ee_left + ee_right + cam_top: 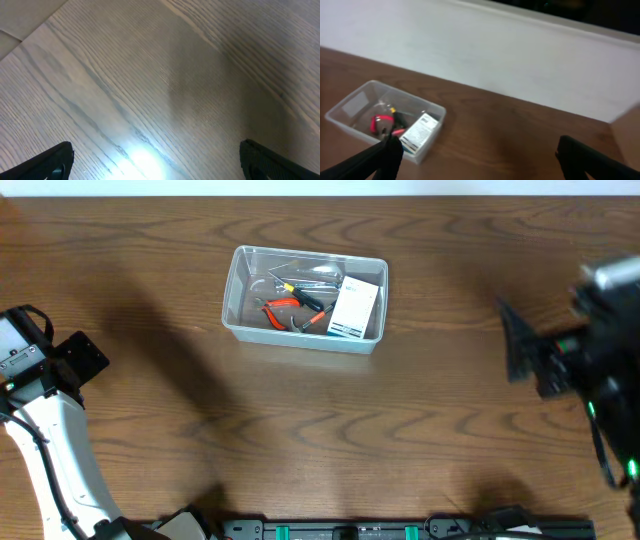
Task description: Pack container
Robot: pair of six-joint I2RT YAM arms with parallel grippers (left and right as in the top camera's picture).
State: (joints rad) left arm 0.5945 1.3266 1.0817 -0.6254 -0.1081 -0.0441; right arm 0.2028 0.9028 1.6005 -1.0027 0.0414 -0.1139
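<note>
The clear plastic container point(241, 292) stands at the upper middle of the wooden table. It holds red-handled pliers point(285, 308), a black-and-yellow-handled screwdriver, other tools and a small blue-and-white box point(355, 308). It also shows at the left of the right wrist view point(350, 107). My left gripper point(155, 157) is open and empty over bare wood at the far left of the table point(70, 360). My right gripper point(477, 155) is open and empty, raised at the right edge point(520, 345), well away from the container.
The table's far edge meets a white wall point(495, 45). Black arm bases with green parts point(400, 530) sit along the front edge. A bright glare patch point(142, 160) lies on the wood below the left gripper.
</note>
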